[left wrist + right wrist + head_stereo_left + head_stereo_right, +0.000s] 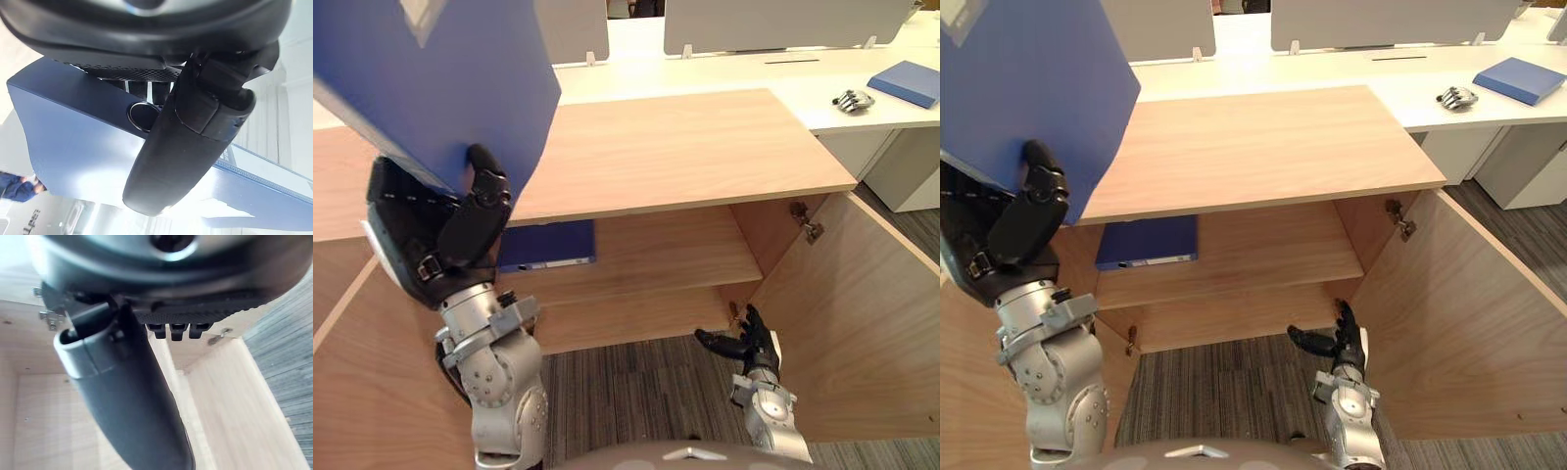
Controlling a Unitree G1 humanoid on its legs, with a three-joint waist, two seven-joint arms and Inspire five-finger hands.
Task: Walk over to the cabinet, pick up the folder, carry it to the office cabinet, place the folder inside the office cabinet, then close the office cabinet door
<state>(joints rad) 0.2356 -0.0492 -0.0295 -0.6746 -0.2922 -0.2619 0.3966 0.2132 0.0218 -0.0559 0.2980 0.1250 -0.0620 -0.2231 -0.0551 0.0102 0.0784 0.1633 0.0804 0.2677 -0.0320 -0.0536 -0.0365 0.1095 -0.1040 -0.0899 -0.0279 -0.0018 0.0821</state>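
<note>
My left hand (pixel 460 230) holds a big blue folder (pixel 440 88) upright, high at the left, above the cabinet's top. Its thumb (pixel 186 147) presses on the folder's cover (pixel 73 142) beside the round spine hole. The wooden office cabinet (pixel 685 147) stands before me with both doors swung wide. My right hand (pixel 744 343) hangs low in front of the bottom compartment, fingers spread and holding nothing; the right wrist view shows its thumb (pixel 132 396) against the cabinet's inside.
A second blue folder (pixel 548 245) lies flat on the inner shelf (pixel 675 255) at the left. The right door (pixel 862 313) stands open beside my right hand. Behind, a white desk (pixel 783 83) carries another blue folder (pixel 906 81) and a small dark object (pixel 852 100).
</note>
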